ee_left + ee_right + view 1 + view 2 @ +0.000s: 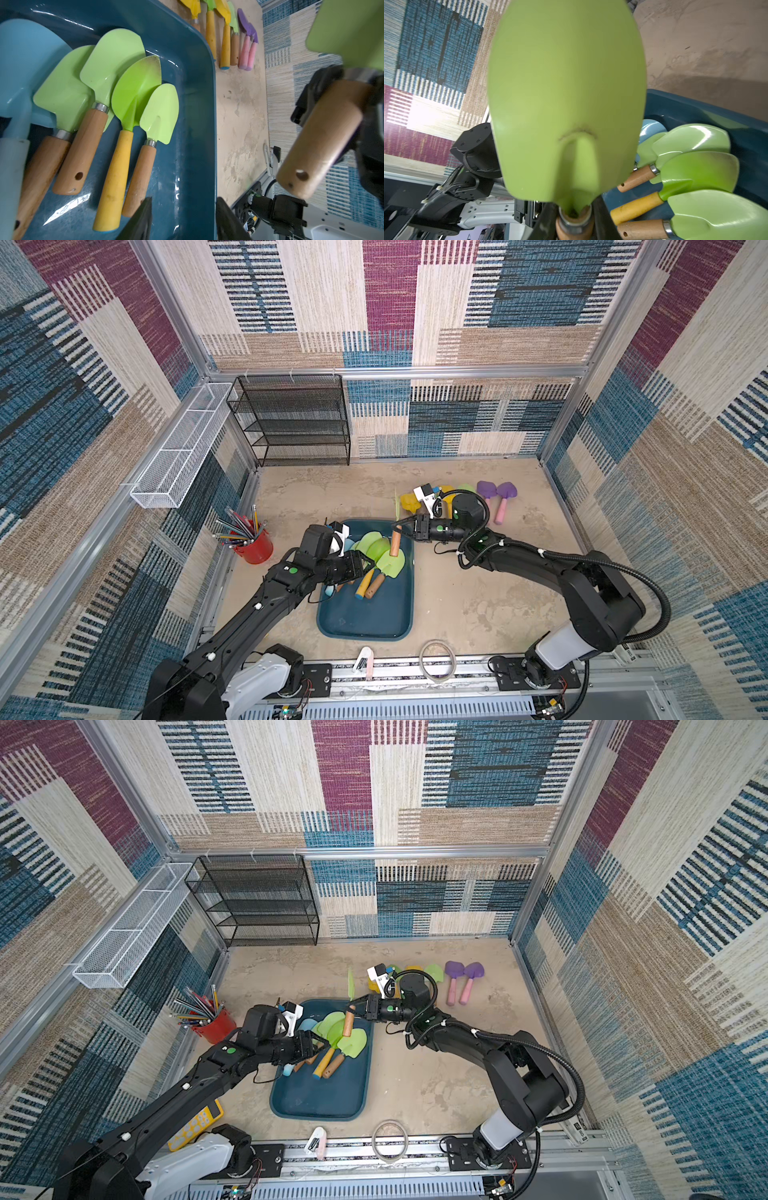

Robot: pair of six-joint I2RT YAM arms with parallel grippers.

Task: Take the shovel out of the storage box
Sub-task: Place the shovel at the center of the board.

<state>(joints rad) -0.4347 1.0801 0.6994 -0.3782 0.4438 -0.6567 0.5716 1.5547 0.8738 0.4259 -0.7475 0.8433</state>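
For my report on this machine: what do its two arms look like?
The left arm and right arm are black, jointed, with white base sections, small green dots and a white camera at the wrist. The left pincer and right pincer are black. A ribbed black hose follows the right arm.

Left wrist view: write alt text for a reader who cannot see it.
The right pincer holds a green-bladed, wooden-handled shovel aloft. Below lies a glossy dark teal plastic tub with four more green-bladed shovels and a light-blue one inside.
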